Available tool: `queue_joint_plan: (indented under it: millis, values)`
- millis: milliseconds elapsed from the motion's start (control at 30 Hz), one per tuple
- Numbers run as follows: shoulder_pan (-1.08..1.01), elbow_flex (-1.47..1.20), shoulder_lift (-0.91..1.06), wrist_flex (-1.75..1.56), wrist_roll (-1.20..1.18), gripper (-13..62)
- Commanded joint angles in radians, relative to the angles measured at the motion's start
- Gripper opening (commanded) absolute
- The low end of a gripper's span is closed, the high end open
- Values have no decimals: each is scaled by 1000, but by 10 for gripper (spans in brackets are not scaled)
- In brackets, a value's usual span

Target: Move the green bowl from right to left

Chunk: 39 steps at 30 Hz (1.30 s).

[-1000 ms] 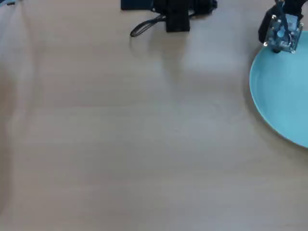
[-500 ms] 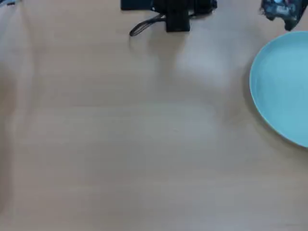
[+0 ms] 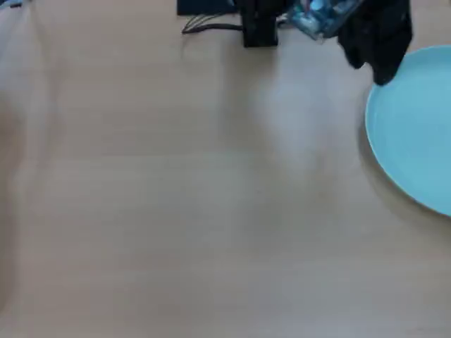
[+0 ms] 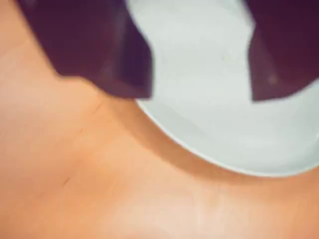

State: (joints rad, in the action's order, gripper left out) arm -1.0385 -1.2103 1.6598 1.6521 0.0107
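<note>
The fingers (image 4: pixel 104 59) stand wide apart and hold nothing, the gripper (image 4: pixel 199 94) poised over the near rim of the green bowl (image 3: pixel 416 127), which lies at the table's (image 3: pixel 176 197) right edge in the overhead view. It looks stiff, glossy and slippery; pinching the low rim seems best.

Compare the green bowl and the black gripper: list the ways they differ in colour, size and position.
Colour: the bowl is glossy pale turquoise; the gripper is dark, nearly black.
Size: the bowl is far wider than the gripper.
Position: the bowl rests flat on the table; in the wrist view the gripper hangs open above its rim.
Shared: both sit at the right of the overhead view.
</note>
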Motion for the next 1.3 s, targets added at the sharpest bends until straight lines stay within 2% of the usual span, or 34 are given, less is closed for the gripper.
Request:
queue_joint_plan:
  millis: [0, 233, 500, 1267]
  values:
    - [-60, 87, 58, 28, 61, 175]
    - [-195, 124, 58, 28, 152, 175]
    - [-285, 137, 58, 26, 150, 175]
    - [-350, 124, 57, 21, 141, 175]
